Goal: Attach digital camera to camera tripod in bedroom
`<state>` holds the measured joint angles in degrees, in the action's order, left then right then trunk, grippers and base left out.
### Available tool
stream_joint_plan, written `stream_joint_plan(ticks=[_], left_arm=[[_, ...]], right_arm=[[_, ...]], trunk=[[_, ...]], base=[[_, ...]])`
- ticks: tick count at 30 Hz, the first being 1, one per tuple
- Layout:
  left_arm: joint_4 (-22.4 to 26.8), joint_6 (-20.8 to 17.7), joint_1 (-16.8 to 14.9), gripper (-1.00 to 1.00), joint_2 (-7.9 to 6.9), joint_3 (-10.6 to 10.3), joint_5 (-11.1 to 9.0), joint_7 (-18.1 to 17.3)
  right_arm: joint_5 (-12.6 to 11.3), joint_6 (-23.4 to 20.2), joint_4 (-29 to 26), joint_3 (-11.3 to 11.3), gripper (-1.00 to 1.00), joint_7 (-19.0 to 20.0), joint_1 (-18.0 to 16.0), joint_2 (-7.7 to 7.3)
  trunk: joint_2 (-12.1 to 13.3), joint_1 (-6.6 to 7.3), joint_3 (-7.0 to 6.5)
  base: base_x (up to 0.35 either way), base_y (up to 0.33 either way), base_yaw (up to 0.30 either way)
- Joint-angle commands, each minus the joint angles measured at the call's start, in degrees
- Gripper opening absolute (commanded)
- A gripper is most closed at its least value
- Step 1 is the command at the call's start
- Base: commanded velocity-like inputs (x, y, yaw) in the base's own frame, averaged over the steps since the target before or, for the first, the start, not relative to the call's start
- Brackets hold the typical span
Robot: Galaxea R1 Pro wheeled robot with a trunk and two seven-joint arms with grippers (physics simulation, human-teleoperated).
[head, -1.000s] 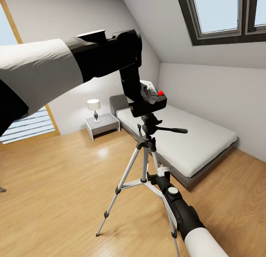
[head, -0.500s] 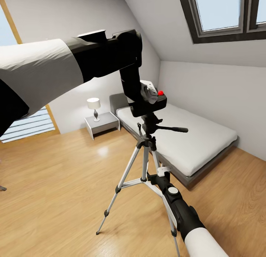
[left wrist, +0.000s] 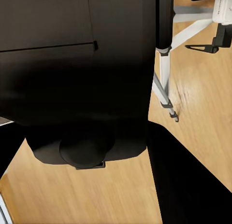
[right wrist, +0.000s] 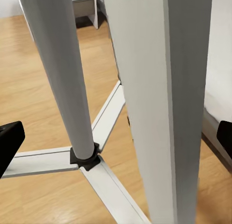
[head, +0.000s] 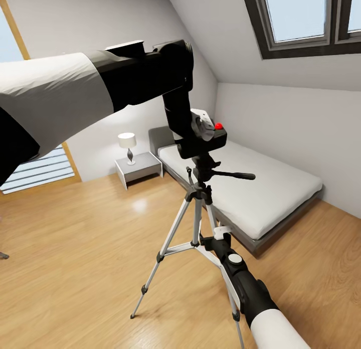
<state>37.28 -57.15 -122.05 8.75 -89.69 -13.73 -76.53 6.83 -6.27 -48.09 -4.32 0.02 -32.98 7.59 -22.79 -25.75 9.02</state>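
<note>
The black digital camera (head: 204, 141), red button on top, sits on the black head of the camera tripod (head: 196, 213), and my left gripper (head: 202, 129) is shut on it from above. In the left wrist view the camera (left wrist: 82, 84) looms dark and close, with a tripod leg (left wrist: 164, 84) beside it. The pan handle (head: 235, 176) sticks out to the right. My right gripper (head: 217, 235) is low at the tripod's braces. In the right wrist view it (right wrist: 116, 137) stands open, its black fingertips (right wrist: 9, 142) wide apart around one silver leg and the tripod's centre column.
This is the bedroom: a low grey bed (head: 260, 188) with a white mattress lies behind the tripod. A nightstand (head: 138, 168) with a lamp (head: 128, 144) stands at the back. Skylights (head: 301, 18) sit in the sloped ceiling. Light wood floor (head: 75, 248) spreads to the left.
Neither arm, the camera nor the tripod has visibly moved. The head view has shifted very slightly.
</note>
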Motion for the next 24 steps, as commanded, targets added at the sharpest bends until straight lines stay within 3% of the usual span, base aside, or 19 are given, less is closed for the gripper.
stream_joint_plan(ticks=[1,24], left_arm=[[0.00,-0.41,-0.12,-1.00,0.02,-0.22,-0.16,-0.13],[-0.09,-0.41,-0.12,-1.00,0.03,-0.02,-0.11,-0.12]], right_arm=[[0.62,-0.41,-0.14,0.00,1.00,-0.01,-0.03,0.00],[0.64,1.61,-0.16,-0.07,1.00,-0.02,-0.05,-0.03]], trunk=[[-0.13,-0.04,0.13],[-0.13,-0.04,0.13]], base=[[0.000,0.000,0.000],[0.000,0.000,0.000]])
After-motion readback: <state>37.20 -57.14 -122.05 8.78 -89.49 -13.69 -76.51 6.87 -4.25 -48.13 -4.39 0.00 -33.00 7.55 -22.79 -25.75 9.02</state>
